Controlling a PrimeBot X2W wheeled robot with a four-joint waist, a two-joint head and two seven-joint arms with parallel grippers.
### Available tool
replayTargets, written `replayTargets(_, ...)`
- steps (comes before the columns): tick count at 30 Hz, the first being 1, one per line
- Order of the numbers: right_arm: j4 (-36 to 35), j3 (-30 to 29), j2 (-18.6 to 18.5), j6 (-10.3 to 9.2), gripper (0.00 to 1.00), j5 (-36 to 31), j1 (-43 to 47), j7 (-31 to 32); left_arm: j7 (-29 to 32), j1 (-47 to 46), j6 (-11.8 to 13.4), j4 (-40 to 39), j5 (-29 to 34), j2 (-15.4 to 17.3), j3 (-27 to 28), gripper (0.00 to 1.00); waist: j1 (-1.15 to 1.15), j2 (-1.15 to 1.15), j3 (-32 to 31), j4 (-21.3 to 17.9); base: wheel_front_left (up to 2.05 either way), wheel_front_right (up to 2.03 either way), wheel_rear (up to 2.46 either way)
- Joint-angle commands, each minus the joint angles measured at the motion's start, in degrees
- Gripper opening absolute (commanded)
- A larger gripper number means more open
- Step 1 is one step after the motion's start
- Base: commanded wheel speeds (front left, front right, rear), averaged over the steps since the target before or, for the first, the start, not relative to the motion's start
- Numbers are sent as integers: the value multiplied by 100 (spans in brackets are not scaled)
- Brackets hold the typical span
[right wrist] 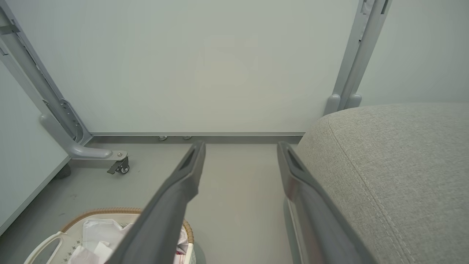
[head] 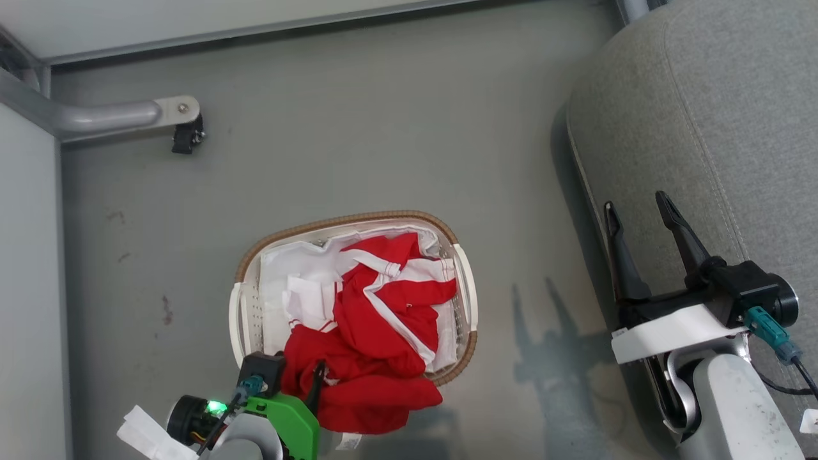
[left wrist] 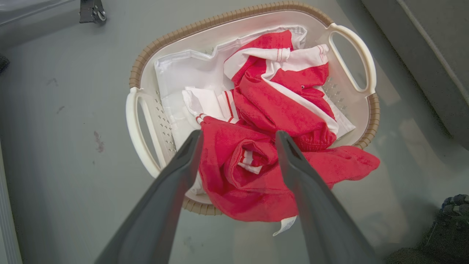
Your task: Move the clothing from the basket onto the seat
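Nothing seemed done yet: the clothing (left wrist: pixel 271 110) lay in the basket (left wrist: pixel 220 20) ahead of the released left jaws, and the seat (head: pixel 735 128) sat beside the released right jaws.

Red, white-striped clothing (left wrist: pixel 271 110); white, brown-rimmed basket (left wrist: pixel 183 42); grey, possibly flecked seat (head: pixel 735 128)

PrimeBot X2W's left tool (left wrist: pixel 239 135) has two long, tapered dark-grey fingers. Behind them sit a bright green mount (head: pixel 291 415), a lit green lamp (head: pixel 215 406) and a teal plug (head: pixel 250 384). The right tool (head: pixel 634 201) has matching fingers on a white mount (head: pixel 664 332). Behind that are a black housing (head: pixel 744 287), a teal connector (head: pixel 767 326), a black cable (head: pixel 806 377) and a pale grey, scuffed forearm (head: pixel 735 409).
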Motion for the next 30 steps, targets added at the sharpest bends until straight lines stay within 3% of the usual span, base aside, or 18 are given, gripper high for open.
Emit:
replayTargets(1,-44,26,-19,-4,100,55,-123,-28,-6,-211,-14,103,-68,88,-7,100,-1,0,682,-354,0,0,0)
replayTargets(10,-70,212,-18,-4,100,192,-384,-29,51,-800,-14,987,-255,242,18,100,-1,0,1314,-655,0,0,0)
replayTargets(20,-82,320,-18,-4,100,338,-478,-29,40,-1129,-8,1337,-346,291,-133,100,-1,0,1549,-827,0,0,0)
replayTargets(21,-77,330,-18,-4,100,352,-492,-28,44,-1151,-8,1358,-359,290,-139,83,-1,0,1558,-839,0,0,0)
replayTargets(22,-71,340,-18,-4,100,376,-511,-29,53,-1181,-8,1386,-374,289,-145,38,-1,0,1567,-850,0,0,0)
replayTargets(23,-69,345,-18,-4,100,386,-521,-29,56,-1206,-8,1404,-378,294,-151,14,-1,0,1572,-857,0,0,0)
replayTargets(24,-69,354,-18,-4,100,382,-527,-29,55,-1229,-8,1425,-386,300,-157,0,-1,0,1573,-863,0,0,0)
replayTargets(30,-8,368,-18,-4,100,408,-542,-29,32,-1281,-8,1469,-404,288,-239,0,-1,0,1492,-850,0,0,0)
